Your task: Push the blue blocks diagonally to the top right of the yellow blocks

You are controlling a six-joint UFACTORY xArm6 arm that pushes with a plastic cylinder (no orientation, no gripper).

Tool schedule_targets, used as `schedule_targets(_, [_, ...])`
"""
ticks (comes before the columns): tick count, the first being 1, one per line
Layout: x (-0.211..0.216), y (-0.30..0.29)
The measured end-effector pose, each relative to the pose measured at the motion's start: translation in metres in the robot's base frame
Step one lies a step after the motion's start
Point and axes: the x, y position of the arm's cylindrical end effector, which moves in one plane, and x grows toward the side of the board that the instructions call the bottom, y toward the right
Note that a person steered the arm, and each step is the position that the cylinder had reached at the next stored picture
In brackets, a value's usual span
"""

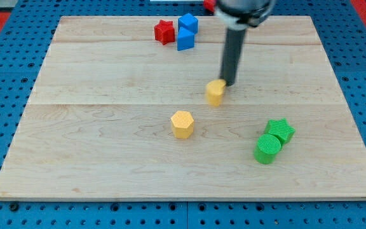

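Dark tip (226,84) against unmarked yellow block (215,93)

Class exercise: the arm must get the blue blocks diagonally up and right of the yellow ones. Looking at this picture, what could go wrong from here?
1. My tip sits right against the small yellow block; any move could nudge it and shift the target.
2. The two blue blocks stand close beside the red block, so pushing them may drag it along.
3. The blue blocks lie near the board's top edge, leaving little room to get behind them.
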Motion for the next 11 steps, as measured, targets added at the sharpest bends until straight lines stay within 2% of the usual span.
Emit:
schedule_targets(1, [0.030,-0.030])
schedule_targets(2, [0.000,0.014])
schedule_targets(3, [-0.070,0.066])
schedule_targets(4, [-0.177,0.100])
schedule_targets(5, [-0.217,0.090])
schedule_targets(8, [-0.216,0.020])
schedule_targets(9, [-0.215,-0.047])
schedule_targets(10, [-0.213,-0.048])
schedule_targets(11, [-0.178,-0.062])
